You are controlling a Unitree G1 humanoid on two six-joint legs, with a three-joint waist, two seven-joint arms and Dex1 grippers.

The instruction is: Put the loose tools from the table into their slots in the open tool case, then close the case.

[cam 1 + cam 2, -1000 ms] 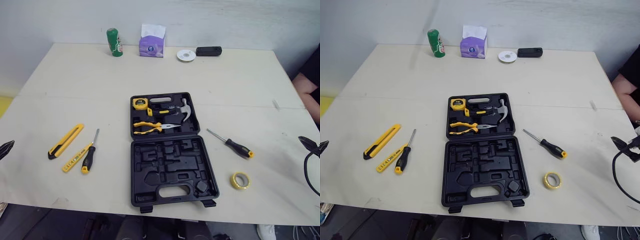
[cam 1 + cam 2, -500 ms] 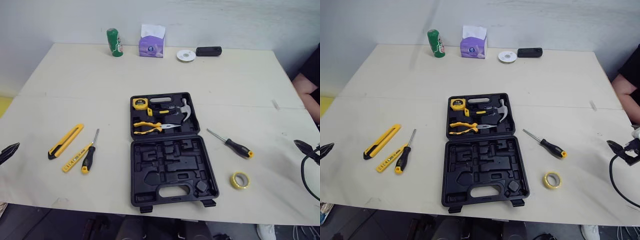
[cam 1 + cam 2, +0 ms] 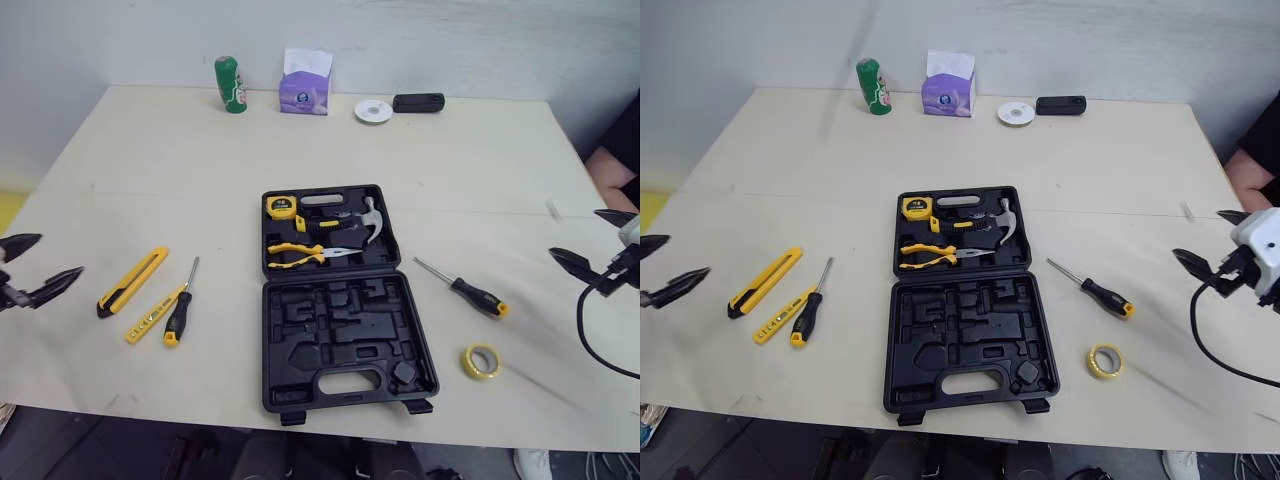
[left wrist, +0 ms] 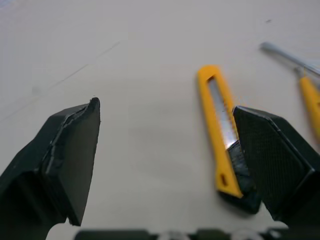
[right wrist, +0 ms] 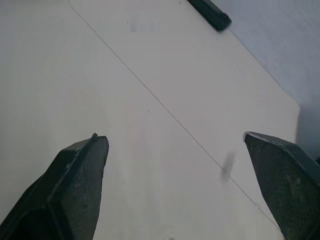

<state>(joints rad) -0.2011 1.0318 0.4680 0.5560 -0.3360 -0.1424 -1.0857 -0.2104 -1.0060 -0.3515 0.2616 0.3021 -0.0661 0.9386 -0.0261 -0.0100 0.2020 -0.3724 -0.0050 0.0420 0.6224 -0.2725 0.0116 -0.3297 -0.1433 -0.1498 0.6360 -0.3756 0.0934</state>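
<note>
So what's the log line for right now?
tool case open | utility knife loose | left end effector open near it | right end effector open, empty

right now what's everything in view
table: one, beige
tool case: one, black, open, centre
tape measure, pliers: one each, yellow, case's far half
hammer: one, black-handled, same half
utility knife, voltage tester: one each, yellow, left of case
screwdrivers: two, black-yellow handles, either side of case
tape roll: one, yellow, right of case
can, tissue box, disc, device: one each; green, purple, white, black; far edge
person's arm: one, right edge
left gripper, right gripper: black, open
</note>
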